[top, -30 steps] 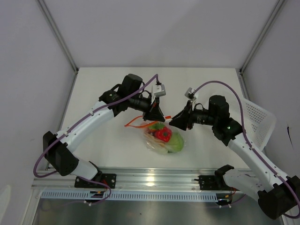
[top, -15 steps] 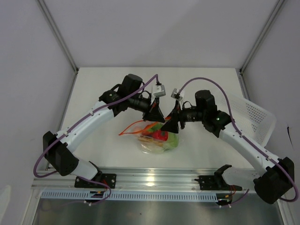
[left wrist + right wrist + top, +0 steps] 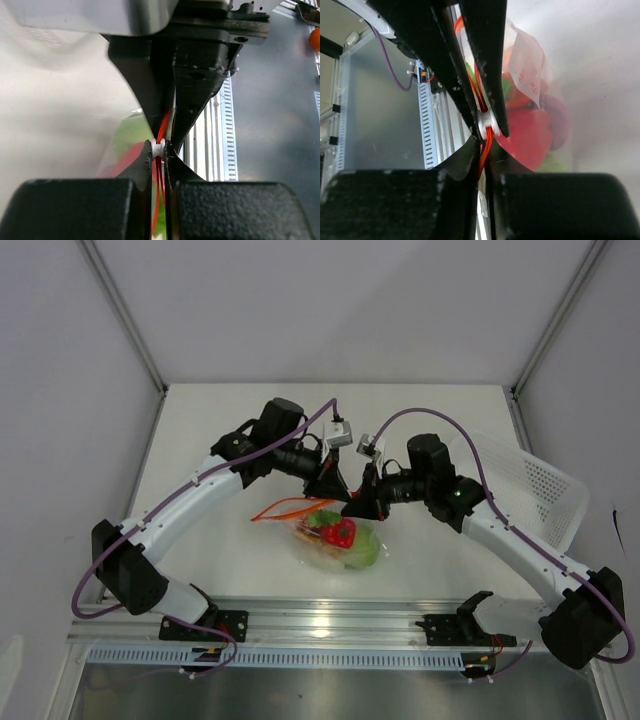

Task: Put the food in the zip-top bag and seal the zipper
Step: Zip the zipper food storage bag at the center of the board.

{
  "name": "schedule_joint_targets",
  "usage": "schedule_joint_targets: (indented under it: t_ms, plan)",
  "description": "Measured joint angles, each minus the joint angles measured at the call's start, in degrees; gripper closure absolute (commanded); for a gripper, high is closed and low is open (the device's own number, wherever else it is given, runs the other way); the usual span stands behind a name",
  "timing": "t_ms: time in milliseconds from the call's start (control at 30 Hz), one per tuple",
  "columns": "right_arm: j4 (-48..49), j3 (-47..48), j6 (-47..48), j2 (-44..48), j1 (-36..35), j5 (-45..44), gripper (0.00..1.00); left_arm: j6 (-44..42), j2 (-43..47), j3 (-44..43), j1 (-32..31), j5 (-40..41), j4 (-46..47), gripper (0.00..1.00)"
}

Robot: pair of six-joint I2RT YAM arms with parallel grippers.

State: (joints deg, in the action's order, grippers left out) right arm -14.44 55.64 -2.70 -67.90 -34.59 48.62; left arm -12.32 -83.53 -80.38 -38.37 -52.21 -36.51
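Fingers of the left gripper [image 3: 159, 159] pinch the red-orange zipper [image 3: 161, 131]. The right gripper [image 3: 482, 167] pinches it too. The food [image 3: 343, 532] is already inside the zip-top bag [image 3: 306, 540], in the middle of the top view. The zipper looks only partly shut.

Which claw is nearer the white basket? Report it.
Right. The right claw pinches the zipper left of the basket; the left claw grips the same strip just beyond it, farther from the basket.

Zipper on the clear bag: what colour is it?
The zipper is red-orange, clearest in the left wrist view.
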Motion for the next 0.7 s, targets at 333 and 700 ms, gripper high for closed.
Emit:
schedule_joint_targets:
  t_ms: [333,700]
  plan:
    - [0.04,0.02,-0.09,-0.66,0.9,-0.31,1.0,0.07,0.07,0.0,0.33,0.79,-0.39,1.0]
    - [2.97,-3.65,-3.91,6.64,8.35,-2.58,1.0,0.17,0.37,0.63,0.48,2.51,2.73,1.0]
